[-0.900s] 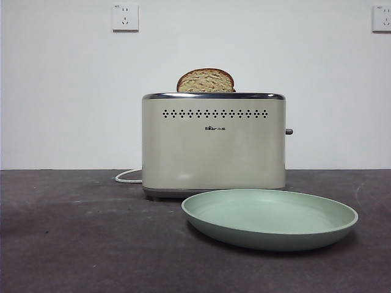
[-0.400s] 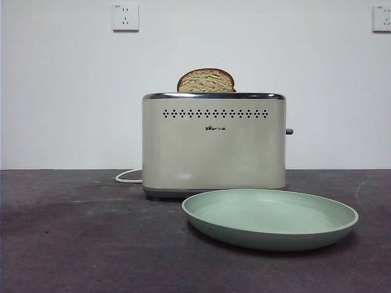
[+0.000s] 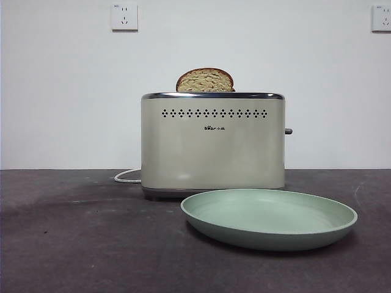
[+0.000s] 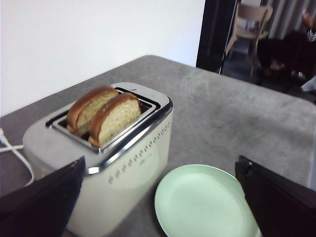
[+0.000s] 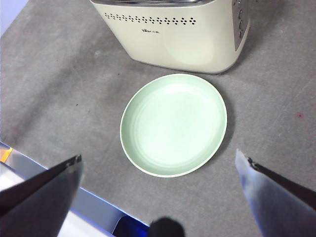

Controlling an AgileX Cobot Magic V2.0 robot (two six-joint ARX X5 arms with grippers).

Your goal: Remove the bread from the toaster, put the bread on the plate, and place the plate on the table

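The cream toaster (image 3: 212,143) stands on the dark table (image 3: 79,244), and it also shows in the left wrist view (image 4: 123,168) and the right wrist view (image 5: 182,34). The bread (image 3: 205,80) stands upright in the slot on the vent side (image 4: 116,117). A second similar slice (image 4: 89,104) stands in the slot behind it. The mint-green plate (image 3: 269,218) lies flat on the table in front of the toaster. My left gripper (image 4: 160,163) is open and empty above the toaster and plate (image 4: 202,202). My right gripper (image 5: 158,157) is open and empty high above the plate (image 5: 174,123).
A white cord (image 3: 127,177) runs from the toaster's left side. Two wall sockets (image 3: 124,16) sit on the white wall behind. The right wrist view shows the table's near edge with a pale rail (image 5: 94,207). A chair (image 4: 252,19) stands beyond the table.
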